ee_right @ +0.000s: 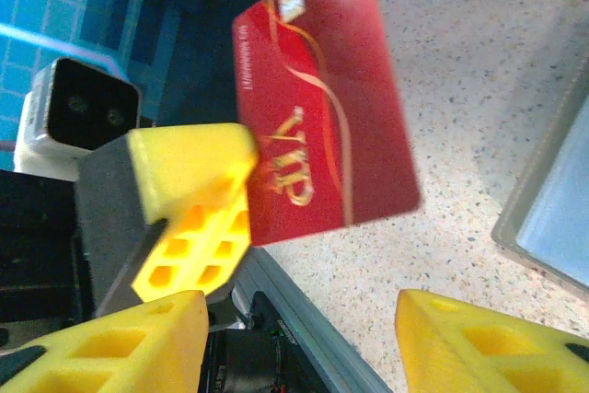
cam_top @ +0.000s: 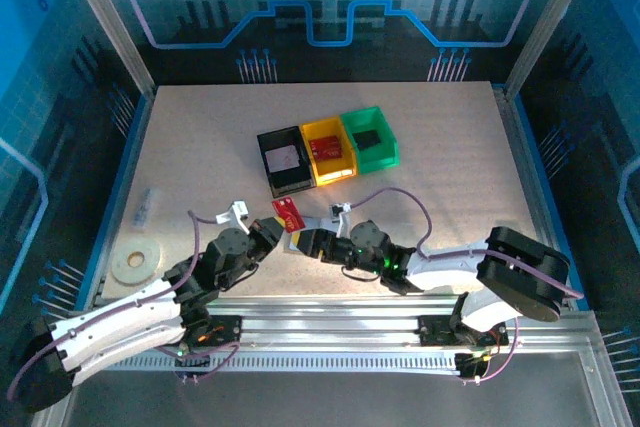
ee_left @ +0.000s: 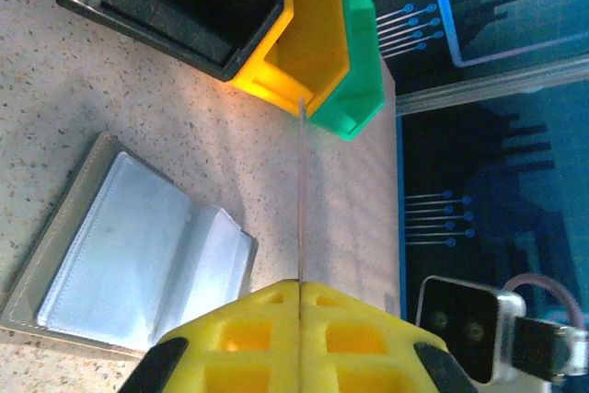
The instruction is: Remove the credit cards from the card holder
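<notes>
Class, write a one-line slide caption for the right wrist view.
Left gripper pinches a red credit card before the open right gripper; grey card holder lies alongside.

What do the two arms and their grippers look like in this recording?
The left arm and right arm have white links with black joints, and purple cables loop along them. The left gripper and right gripper have yellow fingers with square cut-out pockets.

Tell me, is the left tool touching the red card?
Touching. The left wrist view shows the red VIP card edge-on, pinched between the left tool's shut yellow fingers.
</notes>
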Controlling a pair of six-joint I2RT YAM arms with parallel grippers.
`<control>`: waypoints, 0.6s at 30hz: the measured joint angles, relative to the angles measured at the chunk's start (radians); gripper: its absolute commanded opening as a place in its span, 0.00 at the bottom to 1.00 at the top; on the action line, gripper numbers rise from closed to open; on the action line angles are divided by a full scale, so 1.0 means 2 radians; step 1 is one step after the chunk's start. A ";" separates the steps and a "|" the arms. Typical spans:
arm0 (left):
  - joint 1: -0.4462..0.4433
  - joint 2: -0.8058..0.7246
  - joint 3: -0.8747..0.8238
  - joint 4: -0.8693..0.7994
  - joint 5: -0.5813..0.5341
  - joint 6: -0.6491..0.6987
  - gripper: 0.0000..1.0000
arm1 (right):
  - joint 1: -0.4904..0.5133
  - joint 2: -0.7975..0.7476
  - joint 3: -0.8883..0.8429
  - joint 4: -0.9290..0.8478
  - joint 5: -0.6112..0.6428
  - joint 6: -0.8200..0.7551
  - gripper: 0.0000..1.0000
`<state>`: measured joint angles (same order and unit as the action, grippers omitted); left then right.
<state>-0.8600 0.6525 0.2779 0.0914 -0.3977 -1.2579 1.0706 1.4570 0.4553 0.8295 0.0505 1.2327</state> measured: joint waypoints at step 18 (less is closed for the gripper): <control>-0.057 0.001 -0.014 0.036 -0.047 -0.027 0.00 | 0.002 0.027 0.010 0.040 0.028 0.034 0.49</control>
<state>-0.9749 0.6544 0.2489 0.1638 -0.4919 -1.3109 1.0744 1.5108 0.4755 0.9096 0.1066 1.3003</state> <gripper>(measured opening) 0.040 0.497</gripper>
